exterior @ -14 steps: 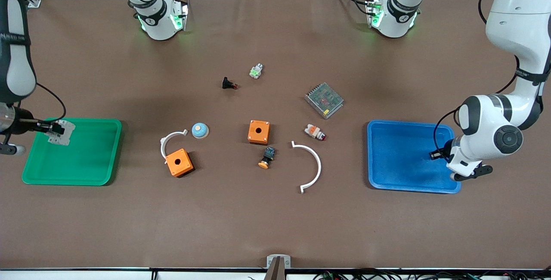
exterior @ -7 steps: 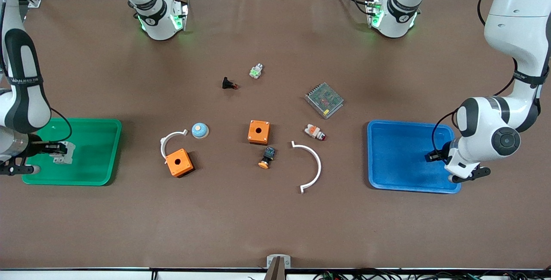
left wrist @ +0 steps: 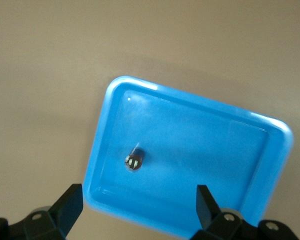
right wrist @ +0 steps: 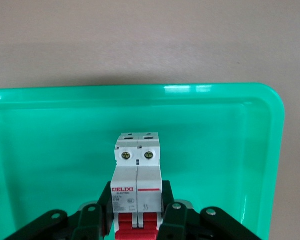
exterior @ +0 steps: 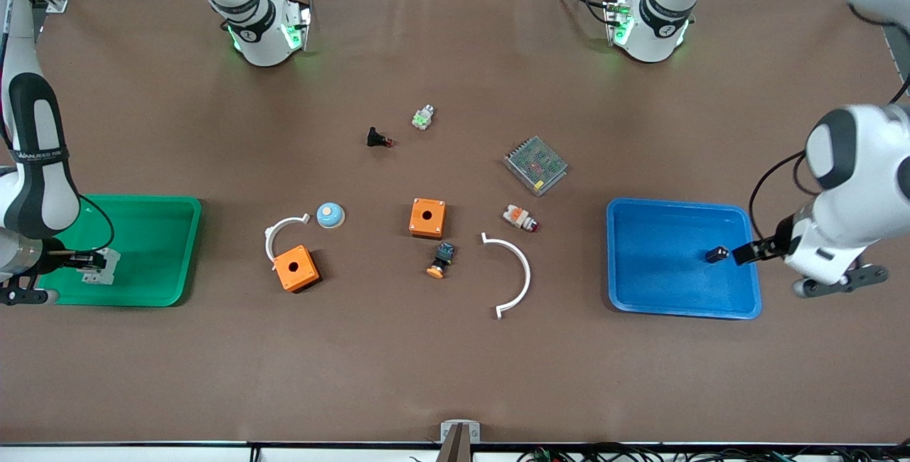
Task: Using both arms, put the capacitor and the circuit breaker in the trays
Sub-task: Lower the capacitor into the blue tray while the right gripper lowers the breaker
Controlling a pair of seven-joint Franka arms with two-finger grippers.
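Left gripper point(exterior: 743, 254): raised, 2 fingers point(left wrist: 69, 202) spread wide, nothing between them. Right gripper point(exterior: 89, 260): low, fingers point(right wrist: 172, 210) clamped on a white-and-red block.

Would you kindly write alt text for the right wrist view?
The right gripper grips a white-grey circuit breaker by its red switch end, inside a green tray. The brown table shows past the tray's rim.

capacitor point(exterior: 716, 254) dropped, left claw point(exterior: 746, 251) withdrawn
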